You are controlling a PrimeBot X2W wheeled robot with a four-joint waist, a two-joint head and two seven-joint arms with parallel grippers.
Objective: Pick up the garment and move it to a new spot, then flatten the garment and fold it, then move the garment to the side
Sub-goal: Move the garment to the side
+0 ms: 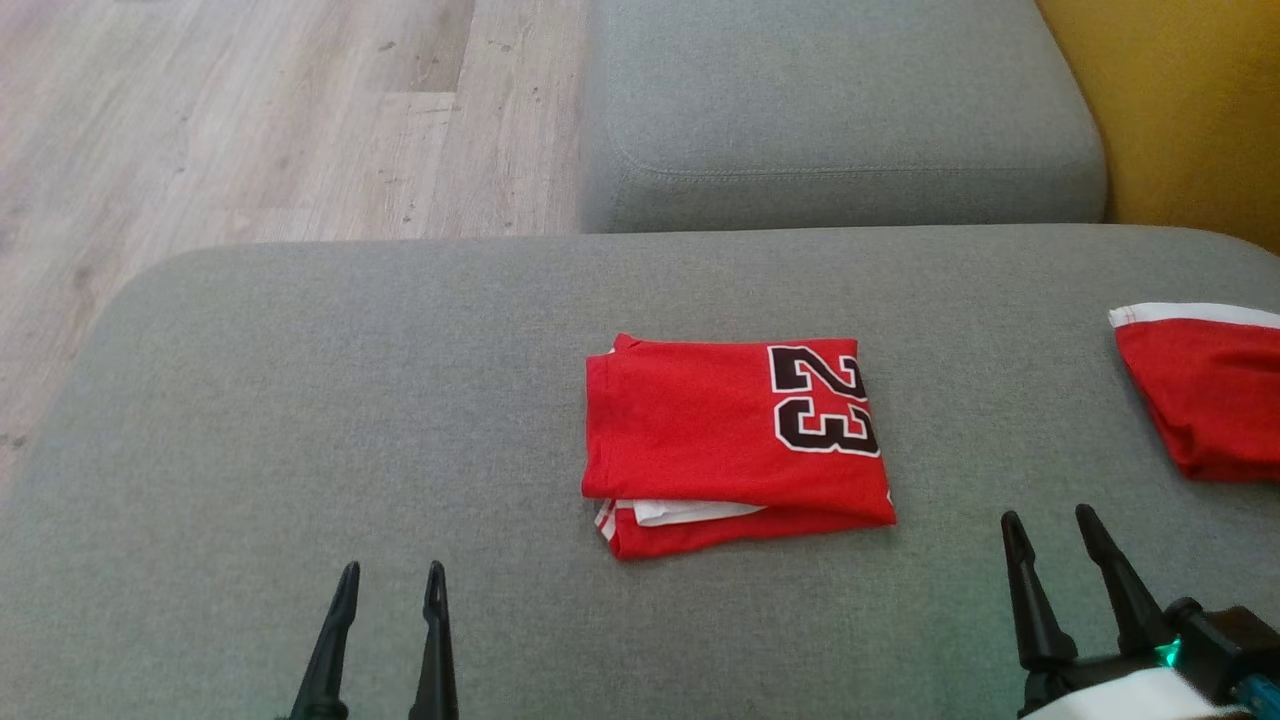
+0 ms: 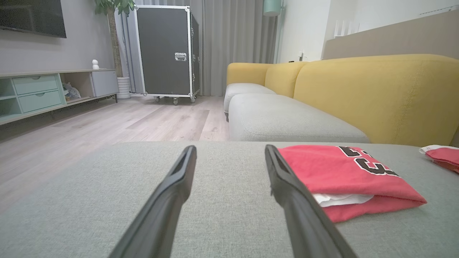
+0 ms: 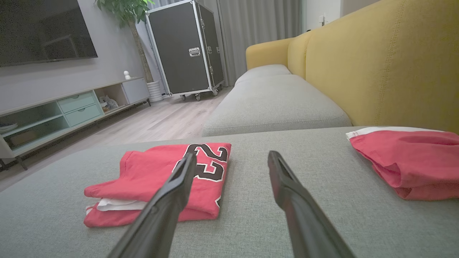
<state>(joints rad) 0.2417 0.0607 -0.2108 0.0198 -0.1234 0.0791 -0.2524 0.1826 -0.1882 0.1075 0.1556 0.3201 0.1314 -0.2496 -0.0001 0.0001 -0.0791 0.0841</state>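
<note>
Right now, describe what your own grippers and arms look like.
Both the left gripper and the right gripper have two long black fingers tapering to narrow tips, each with a shallow slot near the end. The right one sits on a black base with a small green light, a blue part and a white forearm.

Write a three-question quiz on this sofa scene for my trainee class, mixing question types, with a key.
1. True or false: the folded red jersey with the black number 23 lies on the grey fabric cushion.
2. The left hand is: A) open and empty; B) shut on the jersey; C) pressed on the floor.
3. Fill in: the second red garment with white trim lies to the robot's ____ of the jersey.
Key: 1 true; 2 A; 3 right.
</note>
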